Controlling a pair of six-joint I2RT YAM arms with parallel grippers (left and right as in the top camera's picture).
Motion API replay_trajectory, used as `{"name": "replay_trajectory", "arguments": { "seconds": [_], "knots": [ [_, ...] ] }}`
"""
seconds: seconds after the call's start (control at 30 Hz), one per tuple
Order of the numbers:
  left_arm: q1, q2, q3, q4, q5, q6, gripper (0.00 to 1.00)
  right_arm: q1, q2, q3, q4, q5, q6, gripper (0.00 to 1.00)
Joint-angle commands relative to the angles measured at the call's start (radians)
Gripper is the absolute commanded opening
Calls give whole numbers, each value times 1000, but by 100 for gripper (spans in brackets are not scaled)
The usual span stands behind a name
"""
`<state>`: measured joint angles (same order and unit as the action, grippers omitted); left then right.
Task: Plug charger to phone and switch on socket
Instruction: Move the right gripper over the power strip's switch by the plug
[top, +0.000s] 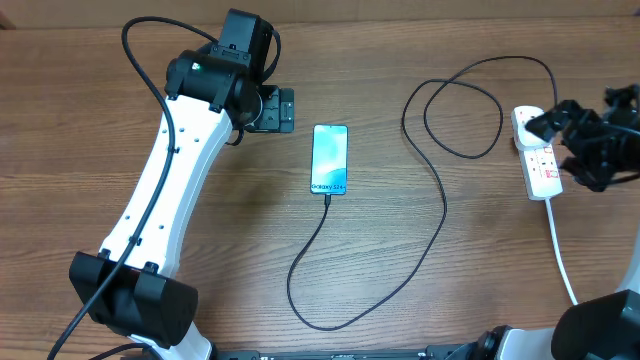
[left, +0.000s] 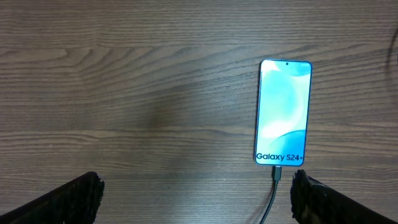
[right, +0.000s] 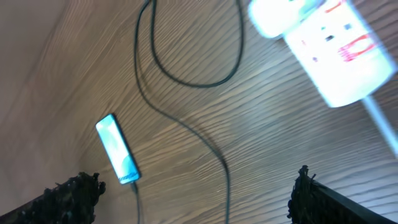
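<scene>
The phone (top: 329, 158) lies flat mid-table with its cyan screen lit. It also shows in the left wrist view (left: 283, 112) and the right wrist view (right: 117, 149). The black charger cable (top: 440, 200) has its tip in the phone's near end (left: 275, 177), then loops right toward the white socket strip (top: 543, 170). Its far plug is hidden under my right arm. My left gripper (top: 287, 110) is open and empty, left of the phone. My right gripper (top: 550, 125) is open above the strip's far end (right: 339, 50).
The socket's thick white cord (top: 562, 255) runs from the strip toward the near right table edge. The charger cable makes a wide loop (top: 465, 110) between the phone and the strip. The left arm's white link (top: 160, 200) crosses the table's left side.
</scene>
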<state>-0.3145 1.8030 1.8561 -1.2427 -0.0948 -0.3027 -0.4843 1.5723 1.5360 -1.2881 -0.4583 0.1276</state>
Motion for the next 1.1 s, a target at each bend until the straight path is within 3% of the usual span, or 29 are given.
{"name": "replay_trajectory", "arguments": {
  "seconds": [0.0, 1.07],
  "knots": [
    [0, 2, 9, -2, -13, 19, 100, -56, -19, 23, 0, -14, -83, 100],
    [0, 2, 9, -2, -13, 19, 100, -94, 330, 21, 351, 42, -103, 100]
  ]
}}
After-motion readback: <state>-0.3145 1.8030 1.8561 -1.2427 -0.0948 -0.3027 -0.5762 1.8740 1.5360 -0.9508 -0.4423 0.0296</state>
